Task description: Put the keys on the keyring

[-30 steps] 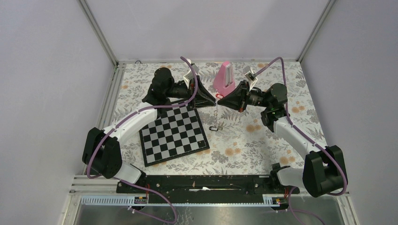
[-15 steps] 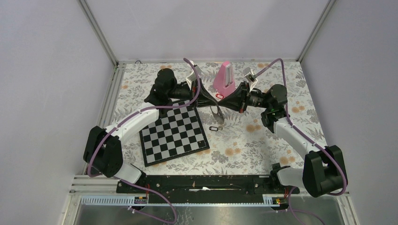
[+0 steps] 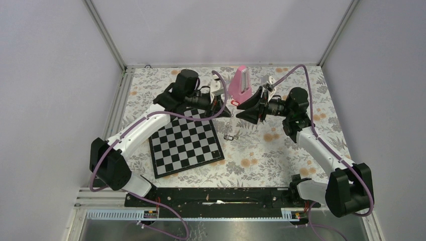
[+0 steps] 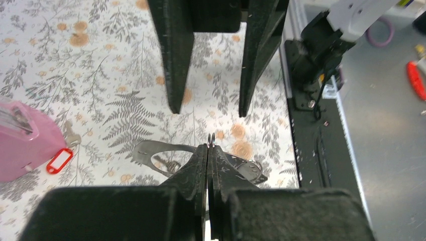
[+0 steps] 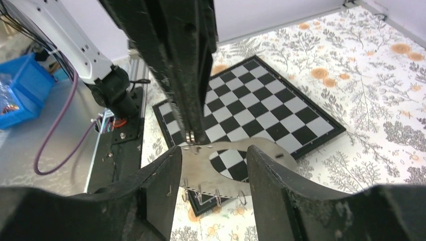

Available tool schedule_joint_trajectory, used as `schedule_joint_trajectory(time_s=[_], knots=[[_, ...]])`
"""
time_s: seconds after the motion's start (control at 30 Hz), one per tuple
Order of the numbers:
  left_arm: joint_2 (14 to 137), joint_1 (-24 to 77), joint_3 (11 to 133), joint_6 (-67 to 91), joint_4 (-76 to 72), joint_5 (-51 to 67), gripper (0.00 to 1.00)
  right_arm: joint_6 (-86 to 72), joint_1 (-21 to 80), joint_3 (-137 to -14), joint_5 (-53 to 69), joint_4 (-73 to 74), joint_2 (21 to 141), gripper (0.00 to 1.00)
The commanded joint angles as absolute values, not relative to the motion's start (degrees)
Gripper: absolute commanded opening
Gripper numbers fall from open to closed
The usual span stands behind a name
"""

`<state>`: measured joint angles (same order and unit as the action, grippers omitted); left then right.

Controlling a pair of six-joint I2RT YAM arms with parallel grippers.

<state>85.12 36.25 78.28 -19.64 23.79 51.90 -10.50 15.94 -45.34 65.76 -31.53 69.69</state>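
Note:
The keyring (image 5: 236, 173) is a thin silvery plate with an oval hole, several small rings along its lower edge and a small ring at its top. My left gripper (image 4: 208, 146) is shut on that top ring (image 4: 211, 137), and the plate (image 3: 230, 122) hangs below it over the table. My right gripper (image 5: 213, 155) faces it, open, its fingertips just short of the plate. The red-headed key (image 4: 59, 160) lies by the metronome's foot (image 3: 234, 103). A small dark key (image 3: 229, 137) lies on the cloth under the plate.
A pink metronome (image 3: 239, 83) stands just behind the two grippers. The chessboard (image 3: 186, 143) lies to the left of the hanging plate, under the left arm. The black base rail (image 3: 216, 197) runs along the near edge.
My right gripper has opened and let go of the keyring. The left gripper shut on its top ring, moved down a little, and now holds the hanging plate alone.

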Motion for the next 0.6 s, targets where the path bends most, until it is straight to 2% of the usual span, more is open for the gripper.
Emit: schedule_joint_trajectory(time_s=[0.0, 0.13, 0.37, 0.57], knots=[[84.9, 38.4, 82.5, -27.2, 31.2, 46.6, 0.00, 1.6, 17.1, -47.9, 68.1, -22.1, 68.7, 0.58], [85.6, 39.1, 83.5, -26.5, 31.2, 47.4, 0.00, 7.2, 18.4, -48.6, 67.3, -16.5, 69.0, 0.58], [87.3, 39.5, 84.6, -24.9, 31.2, 47.7, 0.00, 6.8, 19.4, -48.2, 69.3, -16.8, 69.2, 0.54], [87.6, 39.7, 83.9, -23.2, 29.3, 48.3, 0.00, 6.6, 19.8, -48.0, 68.9, -17.4, 69.6, 0.47]])
